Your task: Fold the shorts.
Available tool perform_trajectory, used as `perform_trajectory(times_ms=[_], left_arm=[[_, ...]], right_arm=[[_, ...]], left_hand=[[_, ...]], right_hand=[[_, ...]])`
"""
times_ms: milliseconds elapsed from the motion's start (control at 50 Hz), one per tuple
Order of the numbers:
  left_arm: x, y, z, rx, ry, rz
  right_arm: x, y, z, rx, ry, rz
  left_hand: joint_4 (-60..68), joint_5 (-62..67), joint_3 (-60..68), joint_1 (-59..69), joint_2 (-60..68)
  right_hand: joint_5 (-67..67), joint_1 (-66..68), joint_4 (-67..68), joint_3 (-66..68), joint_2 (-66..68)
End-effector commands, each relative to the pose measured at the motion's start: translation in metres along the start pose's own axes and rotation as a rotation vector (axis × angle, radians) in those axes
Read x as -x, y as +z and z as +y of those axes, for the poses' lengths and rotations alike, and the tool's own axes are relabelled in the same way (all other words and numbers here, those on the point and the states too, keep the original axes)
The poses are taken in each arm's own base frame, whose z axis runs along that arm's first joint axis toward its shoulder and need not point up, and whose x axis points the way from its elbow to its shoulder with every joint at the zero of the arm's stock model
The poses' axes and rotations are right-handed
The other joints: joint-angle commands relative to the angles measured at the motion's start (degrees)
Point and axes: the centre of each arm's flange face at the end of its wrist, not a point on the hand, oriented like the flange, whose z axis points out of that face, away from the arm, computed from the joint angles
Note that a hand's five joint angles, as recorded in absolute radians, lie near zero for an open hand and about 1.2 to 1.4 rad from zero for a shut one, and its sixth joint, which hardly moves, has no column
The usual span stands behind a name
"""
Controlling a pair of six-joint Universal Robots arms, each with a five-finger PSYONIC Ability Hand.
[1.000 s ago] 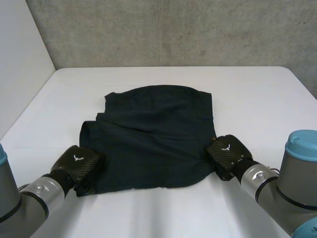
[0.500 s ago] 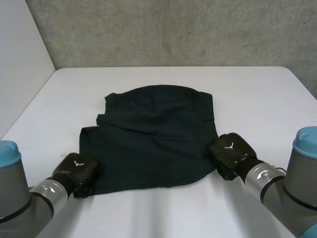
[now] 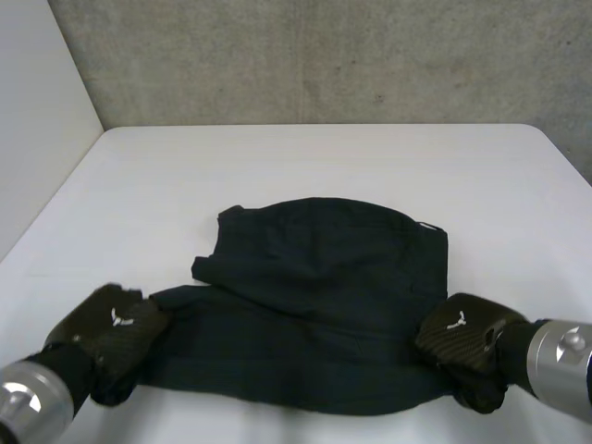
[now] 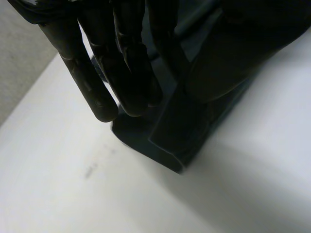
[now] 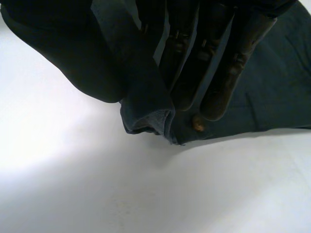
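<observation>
The dark shorts (image 3: 324,277) hang spread between the hands, their near edge lifted off the white table (image 3: 277,157). The left hand (image 3: 109,326) pinches their near left corner between thumb and fingers. The right hand (image 3: 462,335) seems to grip the near right corner likewise, the hem bunched at its fingertips.

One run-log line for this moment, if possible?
left hand: pinches shorts at near-left corner | right hand: pinches near-right corner | shorts: near edge lifted off table

Near corners of the shorts (image 3: 324,287) hidden beneath left hand (image 3: 109,326) and right hand (image 3: 460,335)
</observation>
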Motion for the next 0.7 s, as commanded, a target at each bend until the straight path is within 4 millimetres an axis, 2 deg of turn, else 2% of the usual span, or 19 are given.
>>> perform_trajectory(times_ms=[20, 80, 200, 280, 300, 360, 380, 420, 440, 460, 500, 520, 540, 580, 600, 620, 700], left_arm=[[0.023, 0.060, -0.015, -0.078, 0.023, -0.086], [0.028, 0.077, -0.017, -0.070, 0.025, -0.100], [0.019, 0.086, -0.020, -0.061, 0.045, -0.082], [0.026, 0.108, -0.029, -0.115, 0.057, -0.124], [0.031, 0.118, -0.037, -0.153, 0.061, -0.154], [0.046, 0.132, -0.053, -0.221, 0.061, -0.231], [0.058, 0.138, -0.067, -0.271, 0.061, -0.289], [0.074, 0.142, -0.086, -0.339, 0.059, -0.369], [0.083, 0.142, -0.097, -0.378, 0.057, -0.414], [0.101, 0.141, -0.122, -0.477, 0.052, -0.506], [0.118, 0.134, -0.151, -0.590, 0.038, -0.601], [0.128, 0.129, -0.165, -0.648, 0.032, -0.652], [0.146, 0.115, -0.191, -0.762, 0.017, -0.748], [0.160, 0.099, -0.215, -0.866, -0.001, -0.830], [0.166, 0.090, -0.224, -0.909, -0.011, -0.864], [0.174, 0.076, -0.238, -0.976, -0.023, -0.914], [0.168, 0.052, -0.260, -1.095, -0.065, -0.922]], right_arm=[[-0.043, 0.030, -0.009, -0.079, 0.082, 0.104], [-0.047, 0.044, -0.008, -0.083, 0.121, 0.106], [-0.048, 0.052, -0.006, -0.092, 0.117, 0.105], [-0.064, 0.061, -0.015, -0.159, 0.085, 0.190], [-0.077, 0.064, -0.022, -0.200, 0.068, 0.252], [-0.096, 0.068, -0.033, -0.248, 0.050, 0.342], [-0.110, 0.070, -0.041, -0.284, 0.045, 0.402], [-0.123, 0.068, -0.054, -0.336, 0.038, 0.466], [-0.133, 0.065, -0.073, -0.409, 0.020, 0.526], [-0.137, 0.063, -0.084, -0.454, 0.006, 0.554], [-0.147, 0.055, -0.107, -0.555, -0.023, 0.624], [-0.160, 0.045, -0.129, -0.664, -0.054, 0.705], [-0.165, 0.039, -0.139, -0.718, -0.070, 0.746], [-0.175, 0.025, -0.158, -0.830, -0.100, 0.822], [-0.183, 0.009, -0.174, -0.929, -0.126, 0.898], [-0.186, 0.003, -0.180, -0.968, -0.136, 0.929], [-0.194, -0.020, -0.194, -1.068, -0.132, 1.019]], left_hand=[[11.3, 13.2, 12.0, 16.3, 11.6], [11.3, 13.2, 12.0, 16.3, 11.6], [11.3, 13.2, 12.0, 16.3, 11.6], [11.3, 13.2, 12.0, 16.3, 11.6], [11.3, 13.2, 12.0, 16.3, 11.6], [11.3, 13.2, 12.0, 16.3, 11.6], [11.3, 13.2, 12.0, 16.3, 11.6], [11.3, 13.2, 12.0, 16.3, 11.6], [11.3, 13.2, 12.0, 16.3, 11.6], [11.3, 13.2, 12.0, 16.3, 11.6], [11.3, 13.2, 12.0, 16.3, 11.6], [11.3, 13.2, 12.0, 16.3, 11.6], [11.3, 13.2, 12.0, 16.3, 11.6], [11.3, 13.2, 12.0, 16.3, 11.6], [11.3, 13.2, 12.0, 16.3, 11.6], [11.3, 13.2, 12.0, 16.3, 11.6], [11.3, 13.2, 12.0, 16.3, 11.6]], right_hand=[[14.1, 28.8, 11.7, 12.6, 12.9], [14.1, 28.8, 11.7, 12.6, 12.9], [14.1, 28.8, 11.7, 12.6, 12.9], [14.1, 28.8, 11.7, 12.6, 12.9], [14.1, 28.8, 11.7, 12.6, 12.9], [14.1, 28.8, 11.7, 12.6, 12.9], [14.1, 28.8, 11.7, 12.6, 12.9], [14.1, 28.8, 11.7, 12.6, 12.9], [14.1, 28.8, 11.7, 12.6, 12.9], [14.1, 28.8, 11.7, 12.6, 12.9], [14.1, 28.8, 11.7, 12.6, 12.9], [14.1, 28.8, 11.7, 12.6, 12.9], [14.1, 28.8, 11.7, 12.6, 12.9], [14.1, 28.8, 11.7, 12.6, 12.9], [14.1, 28.8, 11.7, 12.6, 12.9], [14.1, 28.8, 11.7, 12.6, 12.9], [14.1, 28.8, 11.7, 12.6, 12.9]])
